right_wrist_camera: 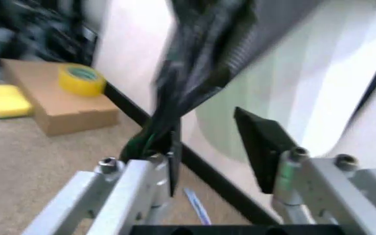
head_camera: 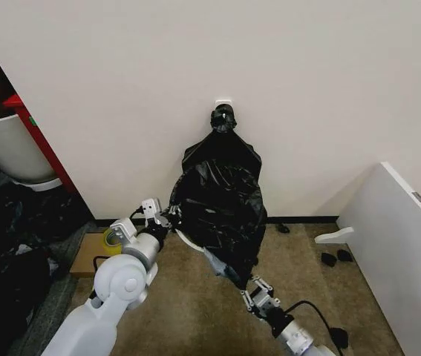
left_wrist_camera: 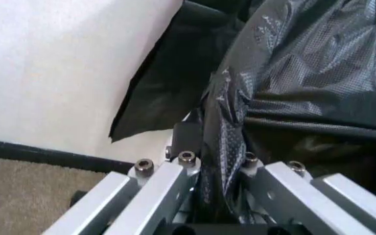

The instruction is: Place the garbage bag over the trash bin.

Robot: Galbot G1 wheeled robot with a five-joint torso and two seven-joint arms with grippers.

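Now garbage bag [left_wrist_camera: 293, 73] inside left tool [left_wrist_camera: 217, 166].

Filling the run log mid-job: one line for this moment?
left gripper: shut on garbage bag edge | right gripper: open, at bag's lower corner | trash bin: mostly covered

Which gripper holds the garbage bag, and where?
The left gripper pinches the garbage bag at its left edge; the right gripper stands open below it.

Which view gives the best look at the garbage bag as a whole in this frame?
The head view: the garbage bag hangs draped, with the left hand and right hand at its two edges. The left wrist view shows a fold of it pinched in that hand; the right wrist view shows a blurred strip.
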